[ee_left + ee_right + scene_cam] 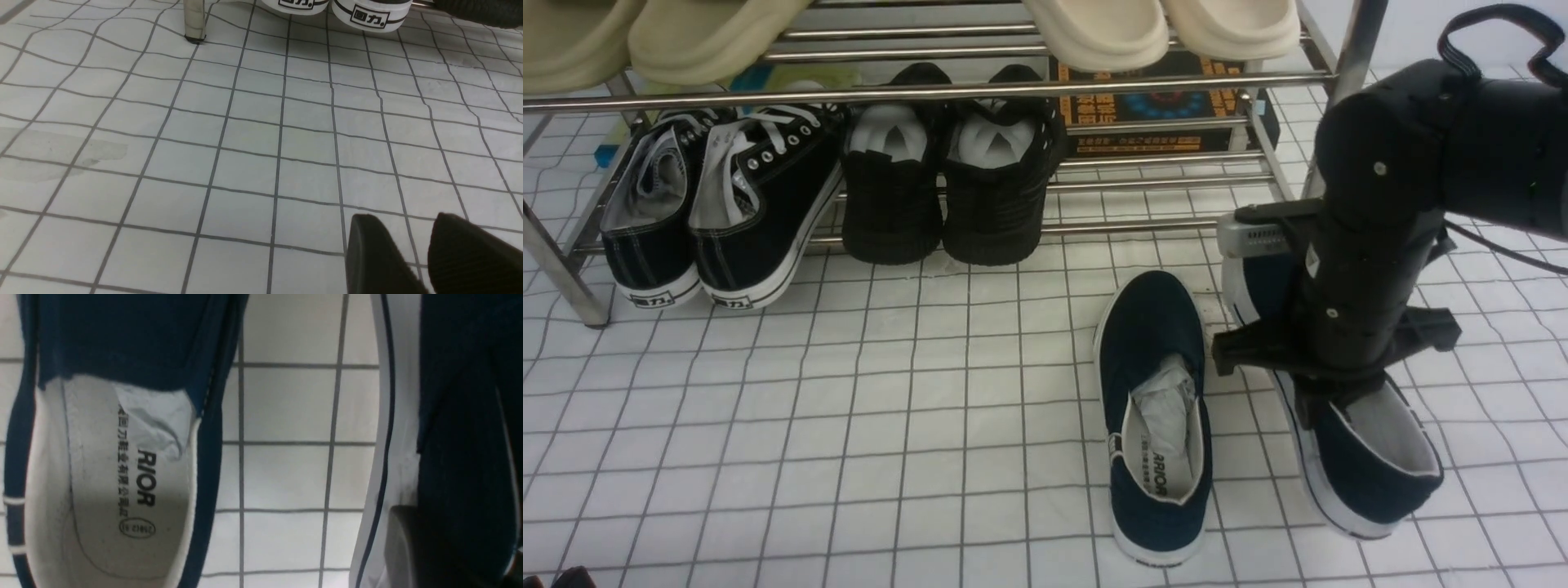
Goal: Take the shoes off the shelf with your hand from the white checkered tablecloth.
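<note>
Your right end effector (1319, 404): pinched narrow on the side wall of a tilted navy blue canvas slip-on shoe (1376, 469), white rubber sole, in front of the chrome metal tube shelf (931, 88). Second navy shoe (1156, 408): flat on the white checkered tablecloth (849, 425), also before the shelf. Advice: level yours, set it beside its mate, then release.

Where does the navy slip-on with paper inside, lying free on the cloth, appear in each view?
Front view: free navy slip-on lies low, right of centre.
Left wrist view: not in it.
Right wrist view: free navy slip-on close up, insole showing, across a cloth strip from the held navy shoe.
Shared landmark: white checkered tablecloth, in all three.
</note>
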